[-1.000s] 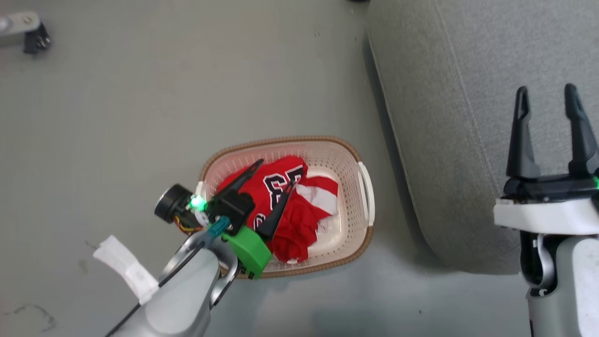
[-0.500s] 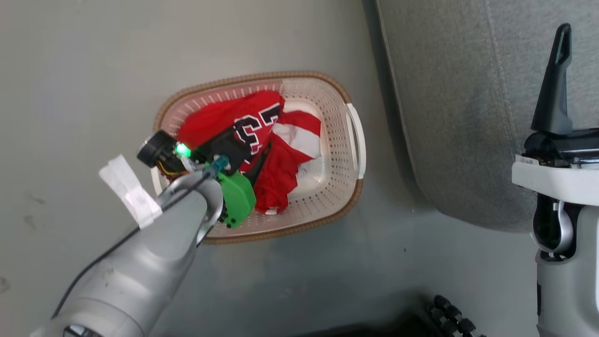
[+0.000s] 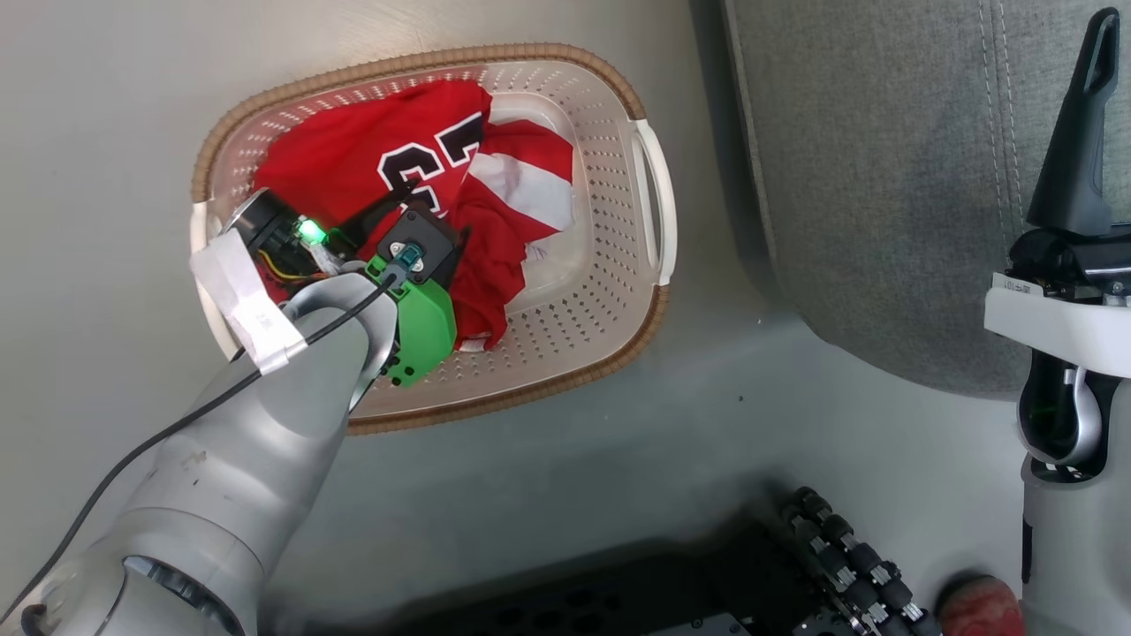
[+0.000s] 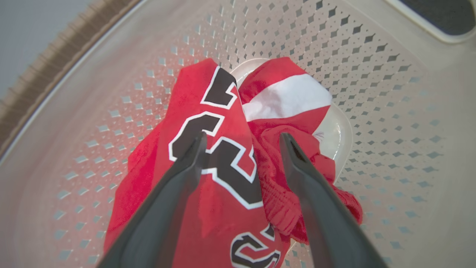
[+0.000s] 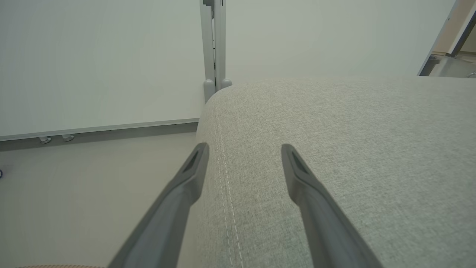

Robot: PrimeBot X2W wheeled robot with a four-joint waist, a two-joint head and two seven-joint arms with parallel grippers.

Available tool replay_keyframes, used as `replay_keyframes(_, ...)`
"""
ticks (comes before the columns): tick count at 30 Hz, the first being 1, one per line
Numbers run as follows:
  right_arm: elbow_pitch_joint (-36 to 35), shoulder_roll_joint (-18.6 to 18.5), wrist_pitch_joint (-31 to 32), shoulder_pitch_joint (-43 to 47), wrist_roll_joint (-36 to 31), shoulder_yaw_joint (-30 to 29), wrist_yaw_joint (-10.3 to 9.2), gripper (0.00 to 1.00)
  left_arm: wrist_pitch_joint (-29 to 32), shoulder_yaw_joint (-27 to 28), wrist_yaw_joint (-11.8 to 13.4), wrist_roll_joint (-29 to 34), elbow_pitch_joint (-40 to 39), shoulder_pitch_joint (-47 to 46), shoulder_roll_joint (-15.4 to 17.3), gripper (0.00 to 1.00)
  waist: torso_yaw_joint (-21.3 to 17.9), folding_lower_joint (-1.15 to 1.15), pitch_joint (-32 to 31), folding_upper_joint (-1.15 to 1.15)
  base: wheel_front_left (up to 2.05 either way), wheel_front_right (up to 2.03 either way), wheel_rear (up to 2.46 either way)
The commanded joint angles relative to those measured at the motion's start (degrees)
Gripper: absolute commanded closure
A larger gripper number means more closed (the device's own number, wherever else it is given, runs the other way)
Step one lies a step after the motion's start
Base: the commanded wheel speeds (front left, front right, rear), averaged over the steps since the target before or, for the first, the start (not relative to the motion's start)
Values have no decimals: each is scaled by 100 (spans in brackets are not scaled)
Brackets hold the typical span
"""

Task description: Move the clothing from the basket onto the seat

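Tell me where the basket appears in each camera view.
Head view: upper left of centre, basket holding red clothing.
Left wrist view: its perforated wall surrounds the left fingers.
Right wrist view: brown sliver at bottom left edge, likely its rim.
Shared landmark: the brown woven rim.

silver forearm, black cable, dark-fingered left gripper

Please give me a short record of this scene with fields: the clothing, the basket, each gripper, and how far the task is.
clothing: numbered red garment and striped red garment, both crumpled inside the basket
basket: on the floor, beside the seat
left gripper: open, lowered into the basket, one finger over each garment; contact cannot be told
right gripper: open, over the seat, holding nothing
task: no garment grasped or moved to the seat yet
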Motion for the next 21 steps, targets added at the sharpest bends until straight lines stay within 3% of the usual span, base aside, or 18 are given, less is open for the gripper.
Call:
replay_keyframes(1, 4, -7, -19, -60, 55, 23, 0, 0, -3, -43, 83, 61, 83, -107, 34, 0, -101, -1, 115, 0, 0, 0, 0)
replay_keyframes(14, 62, -8, -18, -98, 276, 67, 0, 0, 64, -120, 965, 182, 662, -366, 78, 0, -278, -1, 323, 0, 0, 0, 0)
replay_keyframes(16, 66, -8, -18, -116, 296, 66, 0, 0, 114, -148, 1001, 187, 693, -374, 85, 0, -285, -1, 342, 0, 0, 0, 0)
replay_keyframes(17, 72, -8, -18, -122, 305, 69, 0, 0, 130, -153, 1001, 173, 706, -380, 90, 23, -285, -1, 348, 0, 0, 0, 0)
replay_keyframes(19, 86, -8, -18, -132, 307, 76, 0, 0, 121, -171, 1007, 158, 721, -387, 102, 100, -285, -1, 351, 0, 0, 0, 0)
replay_keyframes(21, 109, -8, -18, -138, 323, 75, 0, 0, 89, -176, 1031, 141, 722, -394, 105, 100, -278, -1, 338, 0, 0, 0, 0)
